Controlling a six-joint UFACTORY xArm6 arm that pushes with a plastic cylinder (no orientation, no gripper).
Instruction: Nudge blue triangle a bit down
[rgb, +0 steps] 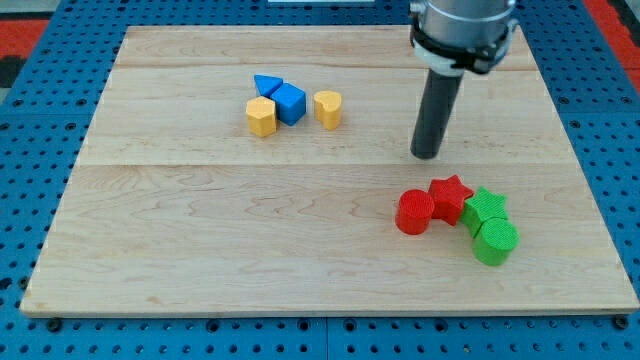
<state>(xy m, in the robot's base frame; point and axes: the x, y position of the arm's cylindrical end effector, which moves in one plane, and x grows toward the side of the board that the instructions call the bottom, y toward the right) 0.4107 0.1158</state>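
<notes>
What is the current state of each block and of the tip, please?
blue triangle: touching blue cube
blue cube: between the yellow blocks
yellow hexagon: against blue cube
yellow block: just apart
red cylinder, red star, green star, green cylinder: clustered
my tip: touching nothing

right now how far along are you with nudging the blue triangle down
Nothing looks done yet. The blue triangle sits at the top of its cluster, against the blue cube and just above the yellow hexagon block. In hand: my tip rests on bare board well to the view's right of that cluster, touching no block. Left: bring my tip above the triangle and push it a bit toward the view's bottom.
</notes>
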